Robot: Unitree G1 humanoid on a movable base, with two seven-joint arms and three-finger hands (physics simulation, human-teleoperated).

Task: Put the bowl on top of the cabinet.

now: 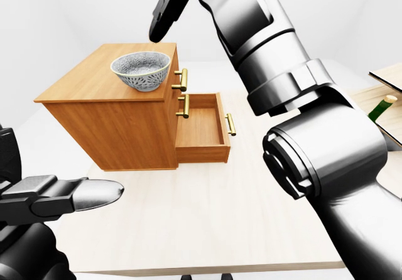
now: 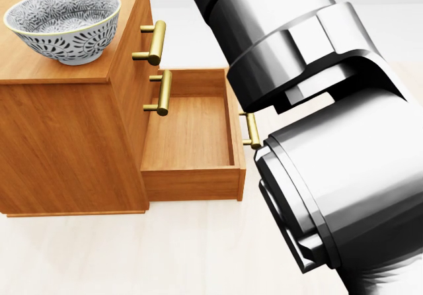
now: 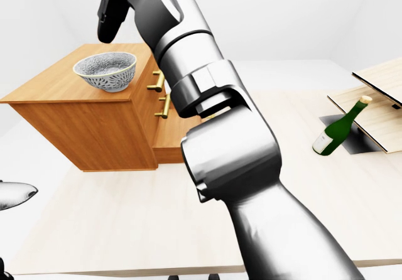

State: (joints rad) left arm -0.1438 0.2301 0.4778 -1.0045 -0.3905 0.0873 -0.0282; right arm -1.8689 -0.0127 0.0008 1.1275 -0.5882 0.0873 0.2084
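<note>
The patterned grey-white bowl (image 1: 142, 70) stands upright on the top of the wooden cabinet (image 1: 94, 85), near its right edge. My right hand (image 1: 166, 11) hangs in the air just above and to the right of the bowl, fingers open and holding nothing. The right arm (image 1: 301, 129) crosses the left-eye view from bottom right to top. My left hand (image 1: 75, 197) rests low at the bottom left of that view, fingers stretched out and empty, well away from the cabinet.
The cabinet's lower drawer (image 1: 201, 129) is pulled out and looks empty, with brass handles (image 2: 158, 91) above it. All of it stands on a light table (image 1: 207, 230). A green bottle (image 3: 338, 129) leans against wooden boards (image 3: 377, 104) at the right.
</note>
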